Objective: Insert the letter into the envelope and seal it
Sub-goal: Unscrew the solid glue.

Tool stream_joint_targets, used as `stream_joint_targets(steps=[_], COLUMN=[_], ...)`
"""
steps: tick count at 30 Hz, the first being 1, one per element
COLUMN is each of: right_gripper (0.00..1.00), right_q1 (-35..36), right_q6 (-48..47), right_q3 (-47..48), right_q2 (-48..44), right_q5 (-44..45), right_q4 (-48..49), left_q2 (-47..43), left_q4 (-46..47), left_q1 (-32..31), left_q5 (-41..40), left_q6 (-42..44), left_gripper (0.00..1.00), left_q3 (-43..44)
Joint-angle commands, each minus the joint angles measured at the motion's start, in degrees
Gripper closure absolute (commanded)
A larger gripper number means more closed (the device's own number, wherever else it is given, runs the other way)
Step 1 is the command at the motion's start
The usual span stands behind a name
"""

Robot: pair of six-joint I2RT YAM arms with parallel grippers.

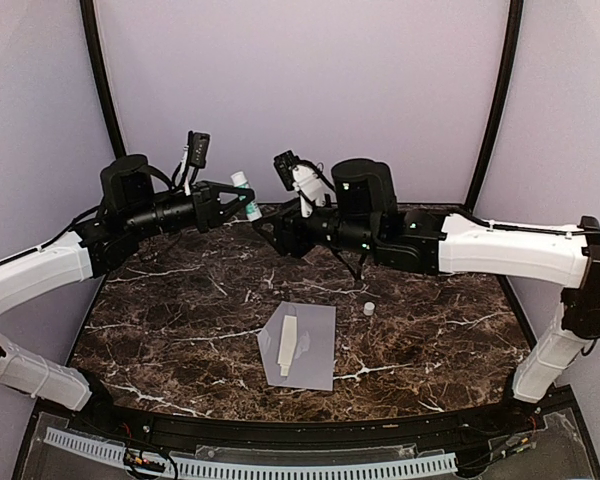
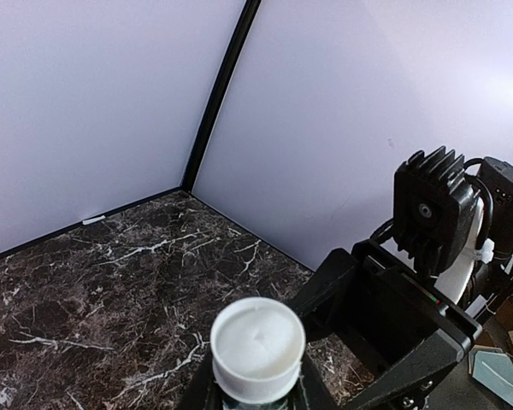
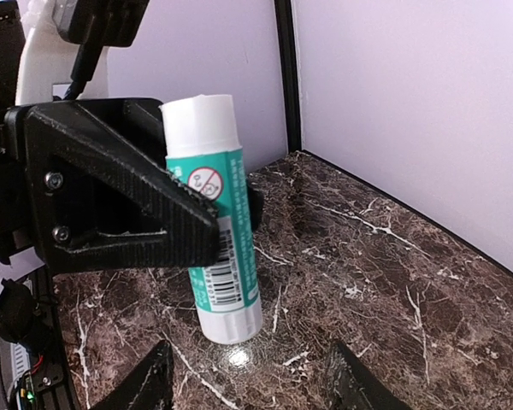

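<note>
Lavender envelope (image 1: 316,352) flat, folded letter (image 1: 288,348) on it; left fingers (image 3: 128,213) grip glue stick (image 3: 218,231); right fingers (image 3: 150,383) open.

You look down on the marble table (image 1: 180,300) from above and behind; your two wrist cameras face each other, close, sharing the glue stick (image 3: 227,256).

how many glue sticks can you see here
1. The white-and-teal plastic glue stick is clamped in the left gripper, held above the back of the dark marble table, facing the open right gripper. The arms could hide another.
</note>
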Motion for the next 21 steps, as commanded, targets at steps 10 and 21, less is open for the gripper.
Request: stream_joint_targets(steps=[10,21], right_gripper=[0.58,0.8], right_q1=[0.86,0.74], right_q6=[-2.84,-3.2], right_q3=[6.91,7.09], right_q2=[5.43,5.99], right_q5=[2.81,0.01], right_q4=[-0.17,1.31], left_q2=[0.4,1.5], left_q4=[0.27,0.23], left_q1=[0.27,0.27], left_q5=[1.35,3.52], left_q6=[-0.39,-0.08], left_gripper=[1.0,1.0], left_q3=[0.93,1.41])
